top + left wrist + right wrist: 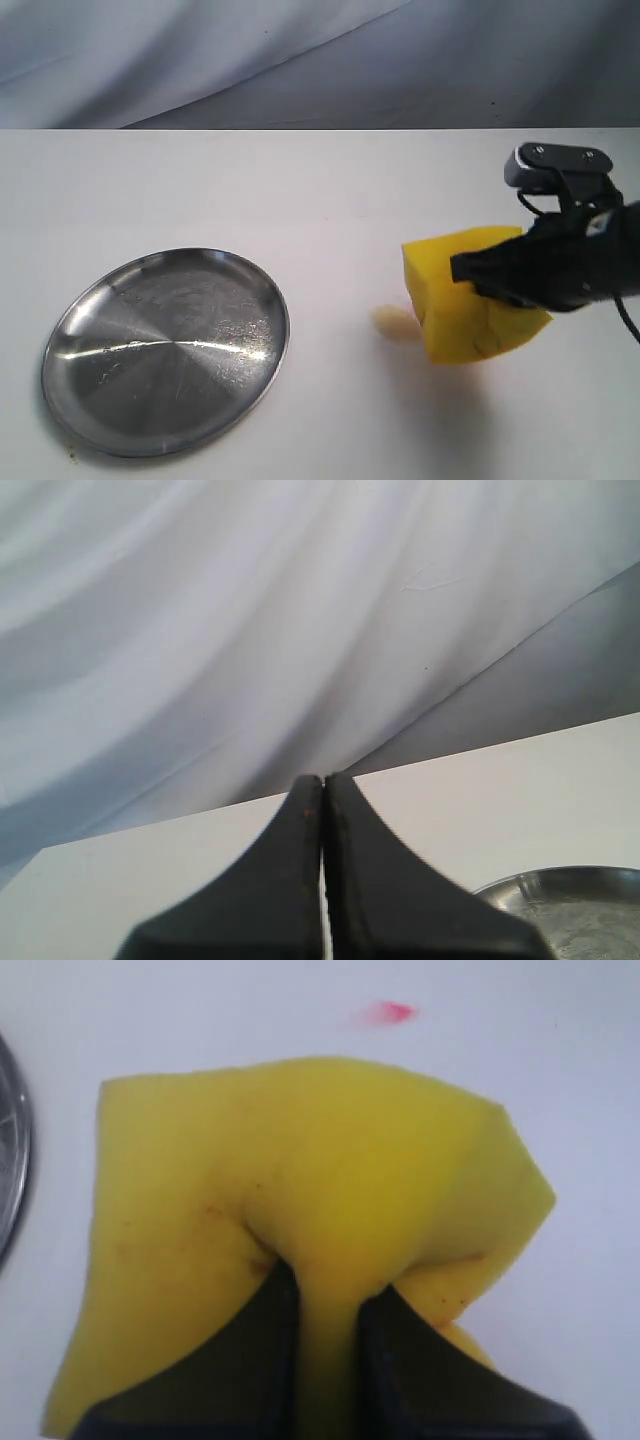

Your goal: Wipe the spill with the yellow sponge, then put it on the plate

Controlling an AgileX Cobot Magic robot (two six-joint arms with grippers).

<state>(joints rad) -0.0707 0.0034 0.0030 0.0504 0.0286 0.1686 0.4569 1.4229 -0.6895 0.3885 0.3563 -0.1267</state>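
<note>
My right gripper [480,272] is shut on the yellow sponge [460,300], squeezing the foam between its fingers [250,1360]. The sponge [300,1190] hangs tilted just above the white table, at the right of the exterior view. The spill [392,321], a small pale beige blob, lies on the table right beside the sponge's lower left edge. The steel plate [120,300] rests at the front left, well apart from the sponge; its rim [8,1160] shows in the right wrist view. My left gripper [323,785] is shut with nothing in it.
A pink-red smear [388,1012] marks the table beyond the sponge. A grey-white cloth backdrop [300,60] hangs behind the table's far edge. White tabletop [330,200] stretches between plate and sponge.
</note>
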